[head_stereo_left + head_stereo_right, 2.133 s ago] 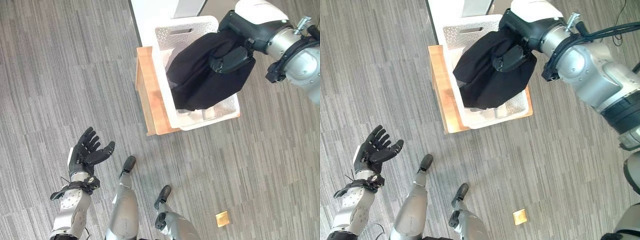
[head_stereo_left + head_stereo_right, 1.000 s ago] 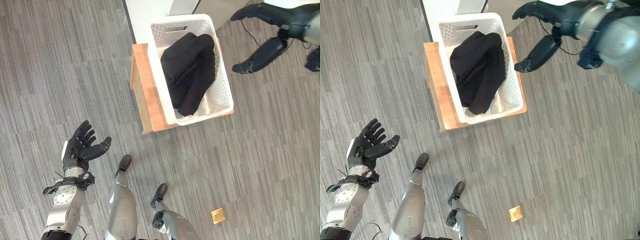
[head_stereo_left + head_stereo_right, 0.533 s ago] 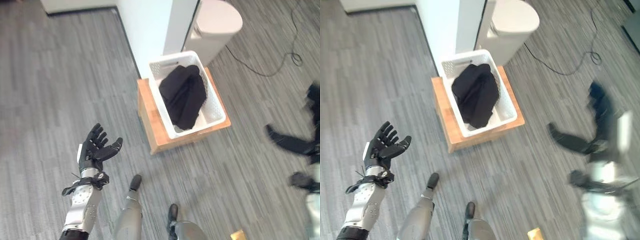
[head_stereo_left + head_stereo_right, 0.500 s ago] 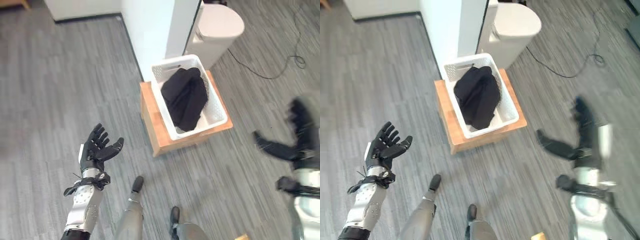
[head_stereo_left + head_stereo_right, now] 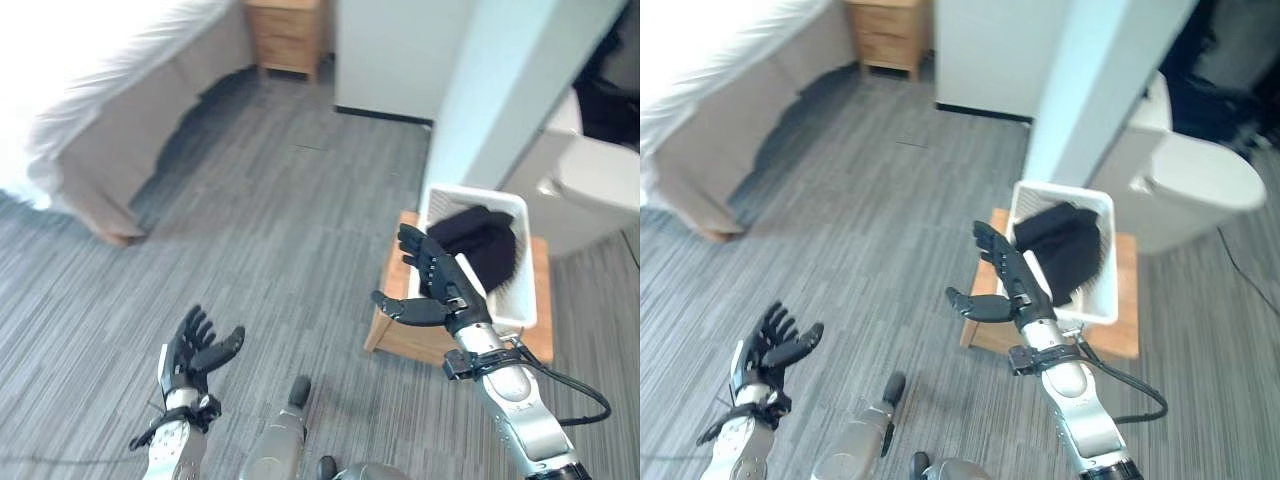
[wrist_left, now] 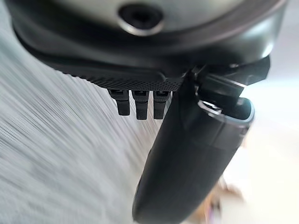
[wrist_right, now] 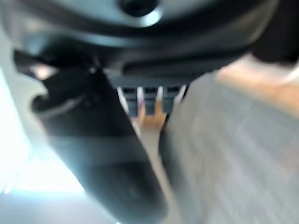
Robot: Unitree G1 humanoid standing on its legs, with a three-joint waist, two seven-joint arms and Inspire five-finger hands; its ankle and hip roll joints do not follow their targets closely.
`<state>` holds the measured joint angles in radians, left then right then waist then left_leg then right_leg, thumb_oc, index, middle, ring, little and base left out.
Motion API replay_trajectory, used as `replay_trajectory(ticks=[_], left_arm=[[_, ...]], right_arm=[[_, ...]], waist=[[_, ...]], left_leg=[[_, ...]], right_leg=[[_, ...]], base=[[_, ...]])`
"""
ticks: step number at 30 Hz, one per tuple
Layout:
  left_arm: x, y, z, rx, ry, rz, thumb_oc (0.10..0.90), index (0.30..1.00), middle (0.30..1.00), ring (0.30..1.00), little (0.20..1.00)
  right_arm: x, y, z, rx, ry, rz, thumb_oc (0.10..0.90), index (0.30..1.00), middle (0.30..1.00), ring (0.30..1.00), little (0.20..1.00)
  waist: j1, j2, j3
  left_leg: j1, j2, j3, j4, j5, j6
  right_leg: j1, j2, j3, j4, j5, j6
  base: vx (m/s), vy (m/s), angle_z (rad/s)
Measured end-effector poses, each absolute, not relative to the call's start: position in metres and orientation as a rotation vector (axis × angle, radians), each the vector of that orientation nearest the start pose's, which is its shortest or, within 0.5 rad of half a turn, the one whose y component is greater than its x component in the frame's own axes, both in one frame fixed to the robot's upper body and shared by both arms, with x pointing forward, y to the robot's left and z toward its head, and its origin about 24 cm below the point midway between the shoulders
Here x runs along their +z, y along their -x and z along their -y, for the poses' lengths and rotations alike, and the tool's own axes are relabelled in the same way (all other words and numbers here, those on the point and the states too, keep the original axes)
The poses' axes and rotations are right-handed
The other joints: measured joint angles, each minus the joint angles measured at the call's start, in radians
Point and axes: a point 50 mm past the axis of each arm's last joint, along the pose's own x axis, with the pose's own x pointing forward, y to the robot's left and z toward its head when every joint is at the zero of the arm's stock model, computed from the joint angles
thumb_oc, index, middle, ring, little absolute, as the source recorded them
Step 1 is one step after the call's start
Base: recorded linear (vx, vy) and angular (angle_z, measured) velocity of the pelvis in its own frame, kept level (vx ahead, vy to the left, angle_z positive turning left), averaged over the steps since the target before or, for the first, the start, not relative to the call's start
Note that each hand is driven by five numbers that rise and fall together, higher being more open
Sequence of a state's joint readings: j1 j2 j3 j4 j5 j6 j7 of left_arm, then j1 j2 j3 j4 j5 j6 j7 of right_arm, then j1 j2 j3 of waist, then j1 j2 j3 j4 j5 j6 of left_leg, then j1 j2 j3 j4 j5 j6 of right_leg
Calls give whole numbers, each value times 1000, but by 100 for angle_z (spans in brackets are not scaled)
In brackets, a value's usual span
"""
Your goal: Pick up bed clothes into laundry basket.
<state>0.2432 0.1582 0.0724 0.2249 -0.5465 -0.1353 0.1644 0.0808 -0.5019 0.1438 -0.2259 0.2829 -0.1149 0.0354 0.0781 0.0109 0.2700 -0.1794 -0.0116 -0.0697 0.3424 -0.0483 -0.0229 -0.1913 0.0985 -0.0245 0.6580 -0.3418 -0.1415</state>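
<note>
Lying inside the white laundry basket [image 5: 505,300], the black clothes [image 5: 478,243] fill its far end. The basket sits on a low wooden surface [image 5: 405,335]. In front of the basket, the right robot hand [image 5: 432,281] hangs empty, fingers spread. Well left of the basket, the left robot hand [image 5: 190,353] is spread empty too.
</note>
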Motion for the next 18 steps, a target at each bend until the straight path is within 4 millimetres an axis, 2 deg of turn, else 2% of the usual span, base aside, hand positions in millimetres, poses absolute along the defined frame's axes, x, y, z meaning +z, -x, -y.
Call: replay_trajectory(ticks=[1, 2, 3, 4, 5, 6, 7, 8, 9, 10, 11, 12, 13, 15, 16, 17, 18], left_arm=[[-36, -179, -231, 428, 335, -266, 800, 900, 900, 900, 900], [-35, -187, -227, 388, 325, -271, 800, 900, 900, 900, 900], [-34, -189, -223, 350, 319, -274, 800, 900, 900, 900, 900], [-32, -190, -224, 340, 317, -262, 800, 900, 900, 900, 900], [-22, -193, -222, 320, 316, -216, 800, 900, 900, 900, 900], [-21, -192, -222, 318, 316, -212, 800, 900, 900, 900, 900], [-10, -195, -224, 308, 303, -158, 800, 900, 900, 900, 900], [-11, -203, -221, 289, 290, -161, 800, 900, 900, 900, 900], [-10, -208, -217, 271, 291, -160, 800, 900, 900, 900, 900], [-9, -210, -214, 249, 289, -156, 800, 900, 900, 900, 900], [-11, -209, -211, 242, 286, -163, 800, 900, 900, 900, 900], [-12, -209, -209, 233, 282, -169, 800, 900, 900, 900, 900], [-15, -208, -207, 227, 269, -190, 800, 900, 900, 900, 900], [-18, -205, -206, 227, 238, -211, 800, 900, 900, 900, 900], [-18, -205, -210, 218, 188, -215, 800, 900, 900, 900, 900], [-18, -205, -214, 213, 164, -219, 800, 900, 900, 900, 900], [-16, -206, -217, 206, 152, -215, 800, 900, 900, 900, 900]], right_arm=[[91, -230, 187, 261, 173, 190, 800, 900, 900, 900, 900], [83, -230, 191, 222, 138, 161, 800, 900, 900, 900, 900], [55, -220, 198, 187, 117, 17, 800, 900, 900, 900, 900], [43, -213, 200, 176, 109, -46, 800, 900, 900, 900, 900], [30, -199, 203, 167, 109, -118, 800, 900, 900, 900, 900], [29, -198, 204, 168, 109, -122, 800, 900, 900, 900, 900], [32, -202, 204, 170, 101, -105, 800, 900, 900, 900, 900], [33, -201, 208, 122, 62, -95, 800, 900, 900, 900, 900], [33, -201, 211, 81, 34, -88, 800, 900, 900, 900, 900], [37, -207, 211, 62, 14, -61, 800, 900, 900, 900, 900], [41, -212, 211, 57, 16, -40, 800, 900, 900, 900, 900], [44, -217, 212, 49, 21, -17, 800, 900, 900, 900, 900], [43, -226, 210, 47, 15, -17, 800, 900, 900, 900, 900], [39, -228, 208, 39, 10, -27, 800, 900, 900, 900, 900], [34, -227, 202, 43, -15, -39, 800, 900, 900, 900, 900], [28, -222, 200, 51, -21, -65, 800, 900, 900, 900, 900], [21, -215, 200, 56, -17, -103, 800, 900, 900, 900, 900]], waist=[[-32, -22, -7], [-62, 0, 11], [-84, 5, -2], [-104, -1, -13], [-122, -27, -27], [-122, -27, -29], [-95, -5, -34], [-144, -2, -33], [-166, 11, -40], [-159, 27, -45], [-158, 44, -54], [-167, 62, -53], [-162, 54, -43], [-167, 51, -37], [-207, 48, -19], [-227, 52, -13], [-229, 53, -14]], left_leg=[[-25, -19, 48, 30, -70, -38], [-46, 12, 80, 97, -100, -59], [-26, 101, 263, 186, -124, -67], [9, 124, 324, 195, -125, -69], [77, 133, 347, 142, -119, -82], [86, 132, 342, 132, -116, -83], [209, 139, 298, -54, -64, -105], [201, 147, 310, -79, -73, -108], [215, 134, 314, -143, -73, -108], [235, 125, 326, -202, -83, -89], [234, 108, 303, -246, -78, -76], [242, 94, 269, -277, -45, -36], [245, 61, 258, -293, -3, -23], [241, 37, 241, -299, 7, -8], [227, 17, 181, -276, 17, 16], [209, 16, 143, -275, 34, 21], [206, 8, 125, -293, 47, 30]], right_leg=[[-49, -141, -37, -29, -13, 17], [-13, -142, -101, -58, 4, 26], [69, -146, -226, -201, 64, 13], [117, -155, -279, -276, 93, 12], [158, -158, -331, -359, 132, 26], [158, -156, -332, -365, 135, 27], [142, -146, -389, -394, 162, 22], [149, -157, -454, -405, 166, 27], [141, -177, -498, -387, 168, 31], [117, -190, -506, -366, 169, 33], [99, -194, -518, -353, 174, 42], [73, -204, -521, -318, 173, 47], [49, -253, -509, -252, 173, 61], [-4, -285, -392, -139, 173, 82], [-78, -249, -84, -54, 146, 198], [-69, -212, 108, -64, 132, 263], [-65, -206, 198, -71, 124, 290]], base=[[-316, -49, 164], [-412, 24, 211], [-314, 43, 220], [-292, 80, 229], [-196, 77, 155], [-266, 111, 111], [-247, 162, 105], [-250, 196, 175], [-277, 338, 181], [-222, 267, 112], [-149, 259, 52], [-128, 154, 44], [-214, 163, 39], [-282, 100, 50], [-193, 59, 118], [-135, -5, 143], [-17, -3, 98]])
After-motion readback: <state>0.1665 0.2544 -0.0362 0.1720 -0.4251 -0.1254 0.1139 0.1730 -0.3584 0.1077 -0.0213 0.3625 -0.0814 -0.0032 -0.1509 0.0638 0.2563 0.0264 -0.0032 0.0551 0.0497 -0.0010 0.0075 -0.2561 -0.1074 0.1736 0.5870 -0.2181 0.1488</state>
